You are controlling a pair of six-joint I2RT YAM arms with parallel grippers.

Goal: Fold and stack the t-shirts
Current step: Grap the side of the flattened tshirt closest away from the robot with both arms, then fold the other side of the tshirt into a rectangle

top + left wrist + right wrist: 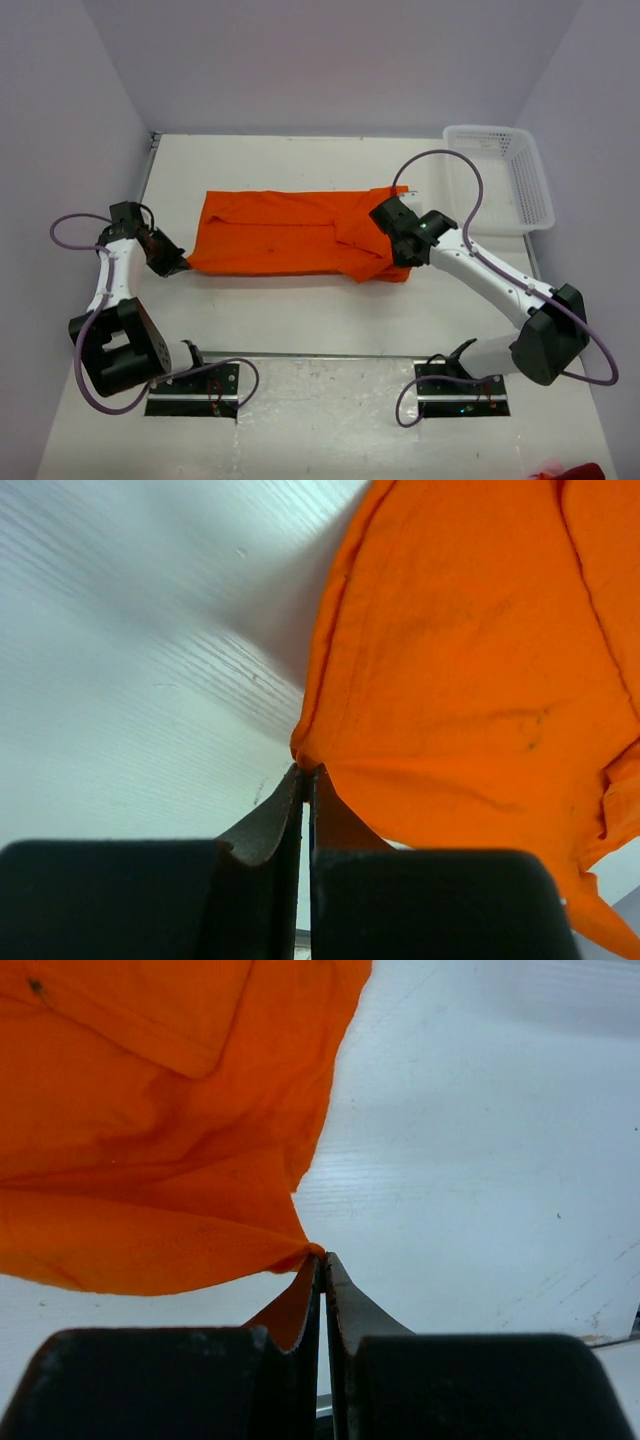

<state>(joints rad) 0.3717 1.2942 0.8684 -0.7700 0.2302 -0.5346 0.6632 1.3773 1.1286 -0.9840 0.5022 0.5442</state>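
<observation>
Top external: orange t-shirt [300,235] lies folded into a long band mid-tabletop [300,315], well left of the white basket [500,180]. Left arm is bent sharply, elbow near its base, forearm angled outward, left tool [175,262] at the shirt's left end. Right arm stretches diagonally inward, right tool [397,238] over the shirt's right end.

Left wrist: tool clenched on a pinch of the shirt's edge, cloth spreading up and right from the tips.

Right wrist: tool clenched on an orange corner, cloth fanning up-left, bare tabletop to the right.
</observation>
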